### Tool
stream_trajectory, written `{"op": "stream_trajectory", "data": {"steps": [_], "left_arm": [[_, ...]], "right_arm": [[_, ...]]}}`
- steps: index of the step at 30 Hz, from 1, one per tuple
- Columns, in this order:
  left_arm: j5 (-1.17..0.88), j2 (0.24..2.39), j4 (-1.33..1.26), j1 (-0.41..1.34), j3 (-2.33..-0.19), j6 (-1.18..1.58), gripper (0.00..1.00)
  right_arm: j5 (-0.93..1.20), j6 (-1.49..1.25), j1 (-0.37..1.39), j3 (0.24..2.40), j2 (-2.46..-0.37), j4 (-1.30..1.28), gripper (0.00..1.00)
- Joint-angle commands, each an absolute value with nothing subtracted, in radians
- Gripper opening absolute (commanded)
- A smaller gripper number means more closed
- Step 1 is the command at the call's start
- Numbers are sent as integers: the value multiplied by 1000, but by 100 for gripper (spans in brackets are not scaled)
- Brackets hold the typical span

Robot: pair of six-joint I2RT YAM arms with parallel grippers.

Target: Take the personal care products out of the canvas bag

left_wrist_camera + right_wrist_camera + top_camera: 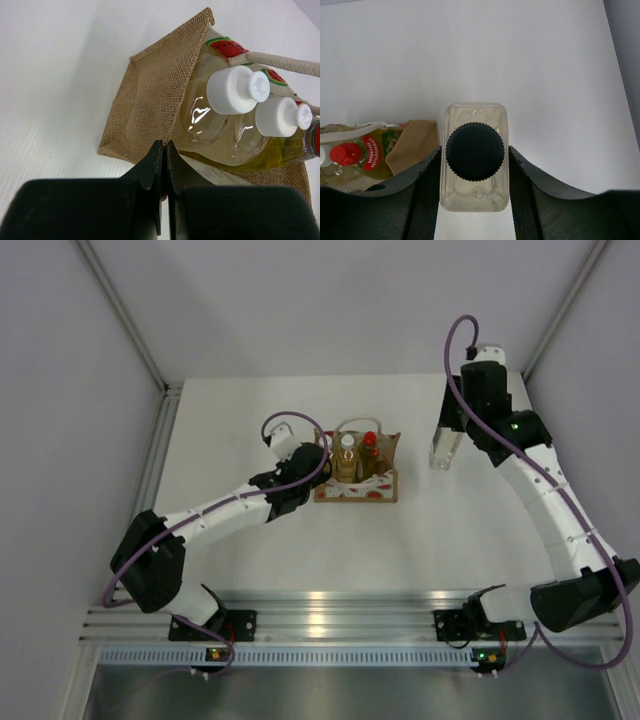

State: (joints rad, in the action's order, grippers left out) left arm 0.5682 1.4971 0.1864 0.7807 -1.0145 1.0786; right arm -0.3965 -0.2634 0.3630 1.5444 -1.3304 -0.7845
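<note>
Pins canvas bag [391, 462] by its left wall with left gripper [164, 150], jaws pinched almost flat on the burlap; likely to stop tipping or dragging during extraction. Grips clear bottle [443, 452] in right gripper [475, 149], fingers closed narrow on both flat sides, dark ribbed cap up; out of the bag, off to its right. Not touching the table [250, 410]. Three left inside the bag: two amber bottles [215, 132], white caps; one yellow bottle [372, 157], red cap. Bag coarse tan weave, watermelon print, white rope handles [280, 59].
</note>
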Motion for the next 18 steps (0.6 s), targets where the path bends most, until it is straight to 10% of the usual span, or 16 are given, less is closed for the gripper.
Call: {"op": "stream_trajectory", "data": {"steps": [1, 18], "left_arm": [[497, 1532, 250, 795, -1023, 1074, 0], [468, 1522, 247, 795, -1025, 1043, 0]], "right_arm": [[-319, -224, 270, 1492, -1273, -608, 0], [-219, -115, 199, 1029, -1308, -25, 0]]}}
